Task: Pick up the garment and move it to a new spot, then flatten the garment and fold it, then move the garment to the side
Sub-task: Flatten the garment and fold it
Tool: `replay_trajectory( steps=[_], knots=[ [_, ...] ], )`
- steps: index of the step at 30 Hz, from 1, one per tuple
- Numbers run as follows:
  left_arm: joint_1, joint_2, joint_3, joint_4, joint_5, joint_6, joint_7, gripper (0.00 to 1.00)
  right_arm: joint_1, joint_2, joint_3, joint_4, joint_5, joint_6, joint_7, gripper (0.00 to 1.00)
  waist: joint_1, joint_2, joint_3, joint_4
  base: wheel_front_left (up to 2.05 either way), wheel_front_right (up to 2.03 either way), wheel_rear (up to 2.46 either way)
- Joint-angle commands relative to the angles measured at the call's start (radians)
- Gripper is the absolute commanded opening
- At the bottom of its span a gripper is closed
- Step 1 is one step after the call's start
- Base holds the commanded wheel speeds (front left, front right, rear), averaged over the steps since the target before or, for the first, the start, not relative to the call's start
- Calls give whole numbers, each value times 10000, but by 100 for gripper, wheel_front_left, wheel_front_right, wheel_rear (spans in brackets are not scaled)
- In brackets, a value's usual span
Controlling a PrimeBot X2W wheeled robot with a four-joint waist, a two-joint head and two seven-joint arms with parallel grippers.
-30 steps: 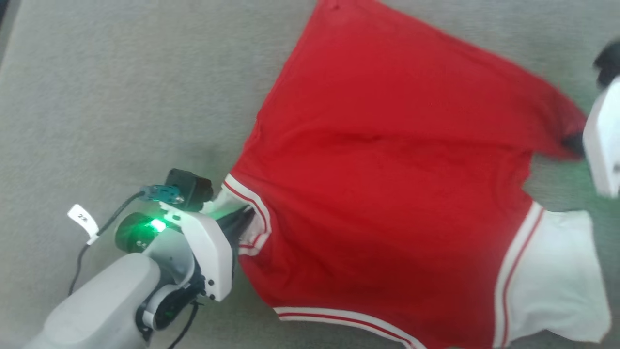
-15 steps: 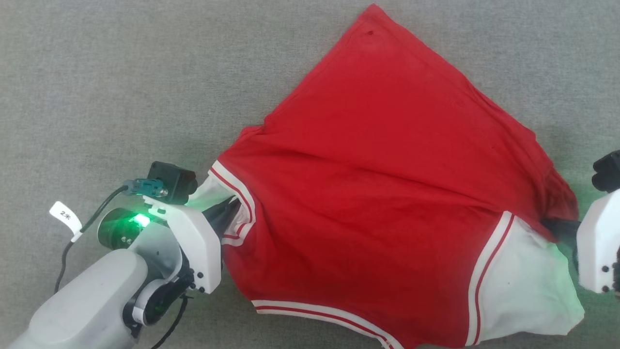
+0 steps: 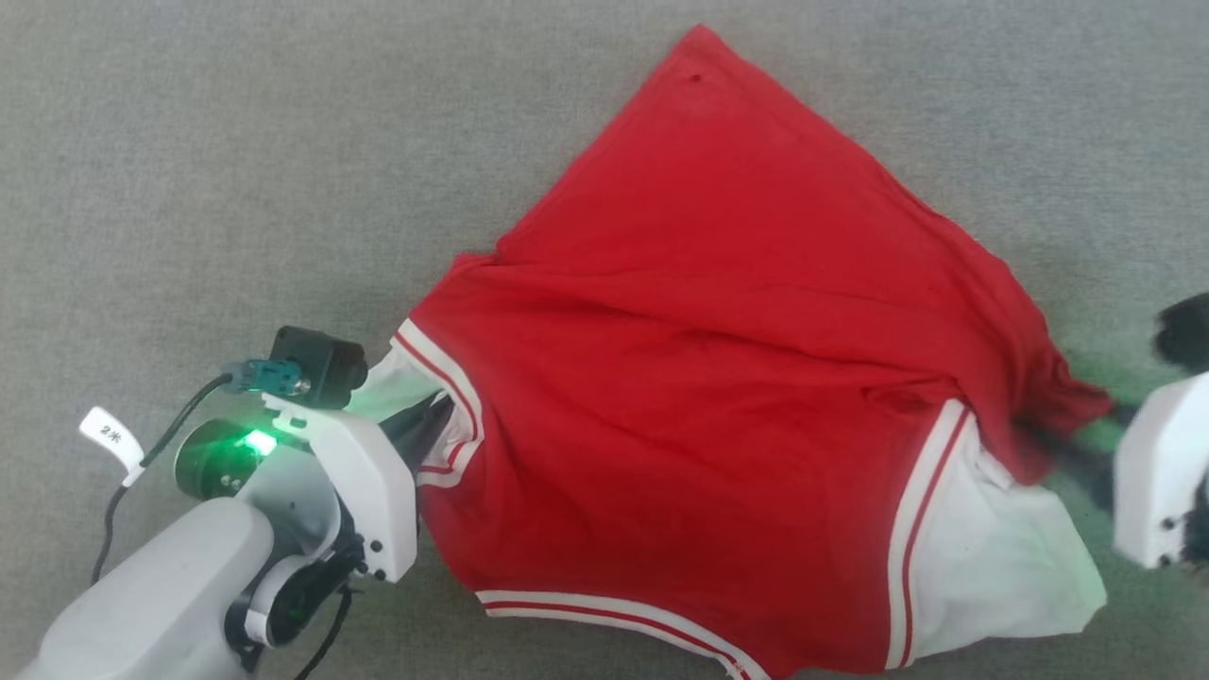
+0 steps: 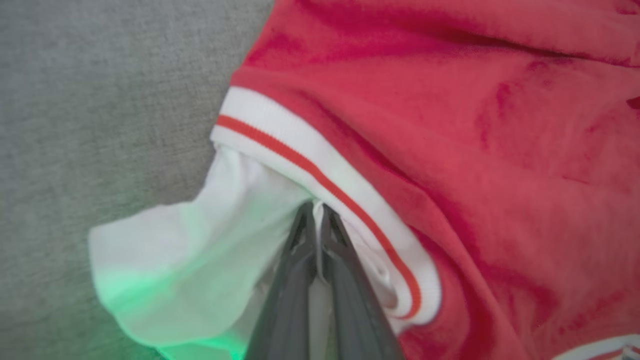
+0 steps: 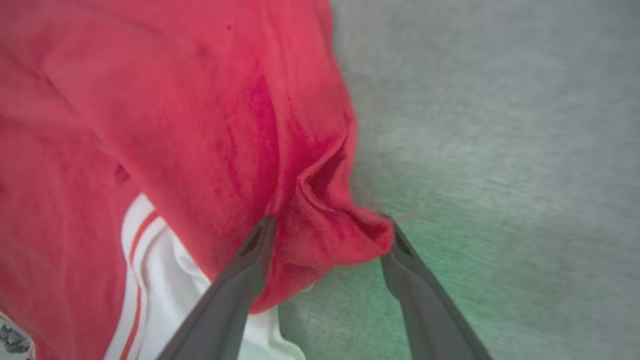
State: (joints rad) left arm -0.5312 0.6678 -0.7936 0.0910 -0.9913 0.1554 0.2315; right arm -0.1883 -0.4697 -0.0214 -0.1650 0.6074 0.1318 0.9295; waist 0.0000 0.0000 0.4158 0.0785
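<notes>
Item: garment [image 3: 718, 406], a red jersey tee with white short sleeves and red-and-white striped trim. It lies on the grey carpet-like surface [image 3: 236, 170], spread out but rumpled, with creases running across the middle. One red corner points away from the robot, and a striped band [image 3: 604, 612] runs along the near edge.

Left sleeve [image 4: 200, 240]: white and bunched, lifted slightly off the surface, tinted green at its outer edge.

Left gripper [image 4: 315, 212]: the two dark fingers are pressed together on white sleeve cloth, just beside the striped trim [image 4: 320, 170]. A thin fold of the cloth is pinched between the tips.

Right sleeve [image 3: 992, 557]: white, lying loose at the garment's near right corner.

Red fold [image 5: 330, 235]: a puckered corner of the red body, just above the right sleeve.

Right gripper [image 5: 330, 227]: fingers spread wide, with the red fold slack between them. One tip lies against the cloth and the other touches the fold's outer end. No clamp on it.

Left wrist fittings: green lamp [image 3: 253, 440], black camera block [image 3: 316, 364], and a dark cable with a white tag [image 3: 111, 436].

Green glow on the surface beside the right gripper.
</notes>
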Motion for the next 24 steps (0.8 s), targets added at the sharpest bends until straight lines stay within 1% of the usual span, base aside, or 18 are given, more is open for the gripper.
replay_trajectory(
  steps=[1,5,8,10,12,14,17,24],
  knots=[
    [417,15,-145,44,-55,94,59,0,47,-36,-184,-438,41,-20,-6,100,0,0,-81,-15,0,0,0],
    [507,72,-139,-159,-67,189,20,0,-103,55,-561,-1589,-1,-14,131,100,0,0,-158,52,0,0,0],
    [488,22,-170,-288,-41,204,42,0,-442,21,-602,-2267,-56,-14,177,100,0,0,-151,201,0,0,0],
    [399,-34,-196,-329,2,194,51,0,-773,9,-507,-2450,-54,-14,154,100,0,0,-117,340,0,0,0],
    [266,-140,-272,-345,64,144,90,0,-1305,-188,-269,-2466,-172,-14,5,100,0,0,-58,539,0,0,0],
    [114,-316,-369,-318,109,64,119,0,-1829,-278,87,-2189,-132,-14,-114,100,0,0,7,787,0,0,0],
    [-86,-579,-506,-204,202,-78,131,0,-2831,-629,692,-1570,-215,-16,-343,100,0,0,106,1227,0,0,0],
    [-649,-1461,-861,301,388,-513,16,0,-5378,-954,2201,935,-143,-14,-960,100,0,0,360,2414,0,0,0]
  ],
)
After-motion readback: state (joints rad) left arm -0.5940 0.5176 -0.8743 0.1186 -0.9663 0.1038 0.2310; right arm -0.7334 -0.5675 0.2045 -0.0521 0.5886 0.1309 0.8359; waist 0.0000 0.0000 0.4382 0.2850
